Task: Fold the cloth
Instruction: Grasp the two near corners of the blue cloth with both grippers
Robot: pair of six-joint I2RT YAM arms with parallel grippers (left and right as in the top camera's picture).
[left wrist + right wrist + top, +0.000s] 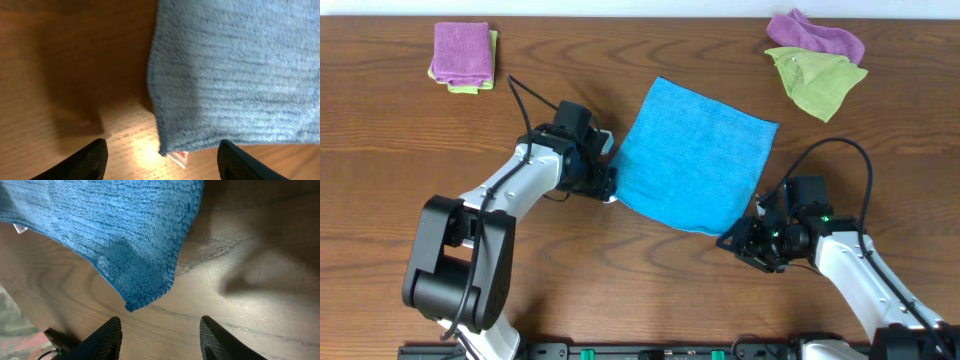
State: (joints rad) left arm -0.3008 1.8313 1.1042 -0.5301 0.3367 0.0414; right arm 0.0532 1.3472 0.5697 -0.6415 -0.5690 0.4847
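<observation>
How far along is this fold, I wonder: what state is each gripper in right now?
Left gripper: open, holding nothing, a cloth corner just ahead of it.
Right gripper: open, holding nothing, at another cloth corner.

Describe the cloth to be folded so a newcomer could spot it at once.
On the wooden table, look at the middle. The cloth lies spread flat there, a tilted square. It alone is sky blue; the purple cloths and yellow-green cloths sit bunched or folded at the far corners.

Cloth [695,155] on table [620,300], left end effector [611,173] at its L corner, right end effector [738,240] at front-R corner
</observation>
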